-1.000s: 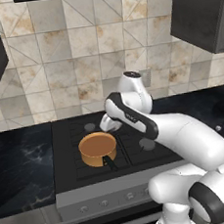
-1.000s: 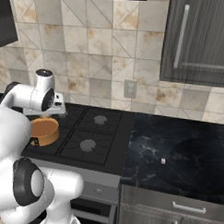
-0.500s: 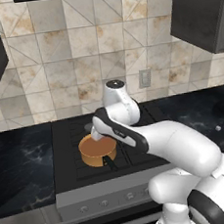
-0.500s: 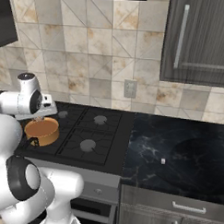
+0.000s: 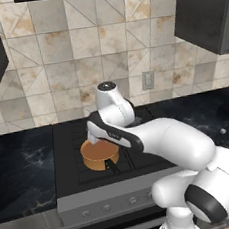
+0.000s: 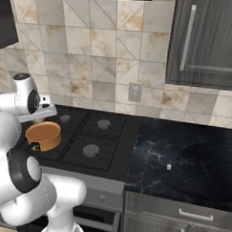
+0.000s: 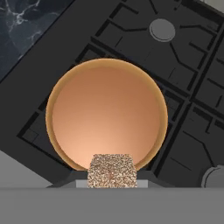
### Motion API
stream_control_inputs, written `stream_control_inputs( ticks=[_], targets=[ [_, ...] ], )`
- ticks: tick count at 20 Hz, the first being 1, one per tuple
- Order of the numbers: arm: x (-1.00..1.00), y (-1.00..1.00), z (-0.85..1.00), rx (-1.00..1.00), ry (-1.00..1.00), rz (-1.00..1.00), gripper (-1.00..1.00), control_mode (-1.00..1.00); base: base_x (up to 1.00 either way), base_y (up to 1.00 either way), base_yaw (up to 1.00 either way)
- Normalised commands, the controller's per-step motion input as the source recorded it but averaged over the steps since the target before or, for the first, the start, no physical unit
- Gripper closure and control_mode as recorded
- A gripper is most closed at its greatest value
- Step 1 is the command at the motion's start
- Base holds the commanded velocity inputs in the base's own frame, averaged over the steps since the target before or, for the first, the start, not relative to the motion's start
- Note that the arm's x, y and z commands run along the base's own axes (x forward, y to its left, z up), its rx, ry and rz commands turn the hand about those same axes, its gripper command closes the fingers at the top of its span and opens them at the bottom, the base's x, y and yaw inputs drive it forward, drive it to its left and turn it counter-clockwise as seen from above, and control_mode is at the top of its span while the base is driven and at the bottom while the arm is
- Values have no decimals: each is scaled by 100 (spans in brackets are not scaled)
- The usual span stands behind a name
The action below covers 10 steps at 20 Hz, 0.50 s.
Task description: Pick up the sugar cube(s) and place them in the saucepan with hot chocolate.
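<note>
My gripper (image 7: 112,178) is shut on a sugar cube (image 7: 112,169), a speckled tan block held between the two dark fingertips. Directly beneath it stands the saucepan (image 7: 107,113), round and copper-orange with a smooth brown inside. The left base view shows the saucepan (image 5: 100,154) on the front left burner, its black handle pointing toward the stove front, with the gripper (image 5: 92,138) hanging just above its far rim. From the right, the gripper (image 6: 41,116) hovers over the saucepan (image 6: 43,135). A second sugar cube (image 6: 168,166) lies on the dark counter right of the stove.
The black stove (image 6: 95,138) has grey burner caps (image 7: 162,29) at the other burners. Dark marble counter (image 5: 22,170) runs on both sides. A tiled wall with an outlet (image 6: 134,91) stands behind, and dark cabinets (image 6: 207,40) hang above.
The arm has swung left across the stove with the cube in its grip, from beside the pan's right edge to a spot above the pan. The saucepan has stayed put.
</note>
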Motion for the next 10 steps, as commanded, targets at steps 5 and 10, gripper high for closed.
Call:
stream_control_inputs(
  ticks=[5, 10],
  targets=[
    [10, 0, -10, 0, 5, 0, 100, -100, 0, 0, 0],
    [0, 0, -8, 0, 4, 0, 100, -100, 0, 0, 0]
  ],
)
